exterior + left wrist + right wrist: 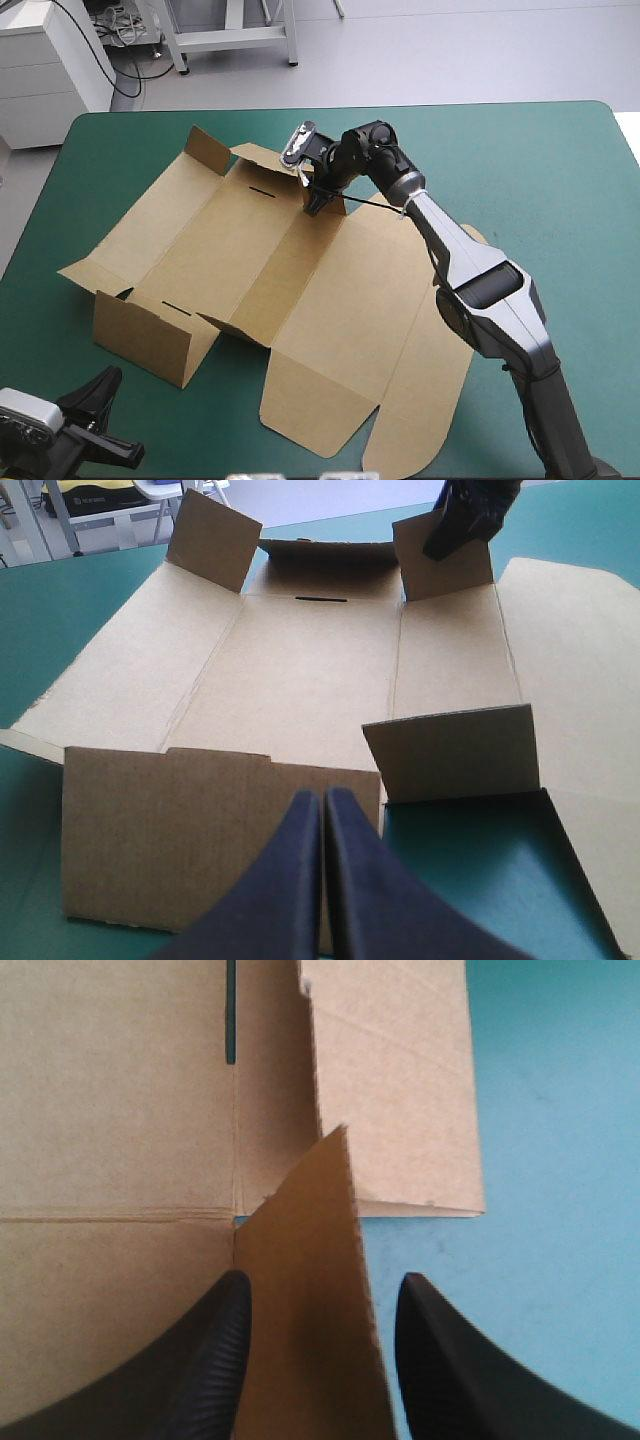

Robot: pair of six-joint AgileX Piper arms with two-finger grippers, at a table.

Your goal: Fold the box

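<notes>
Right tool (322,1285), partly open, straddles a raised flap (300,1360) of the box (120,1110).

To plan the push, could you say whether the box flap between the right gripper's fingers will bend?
Probably stiff: the flap stands straight in the open right gripper. It would likely hinge at its crease. The thin box may slide.

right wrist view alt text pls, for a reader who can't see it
The right pincer is open, its black fingers either side of a raised flap of the brown box. Ahead, the board lies flat with a narrow slot, and the teal-green table cover shows beside it.
</notes>
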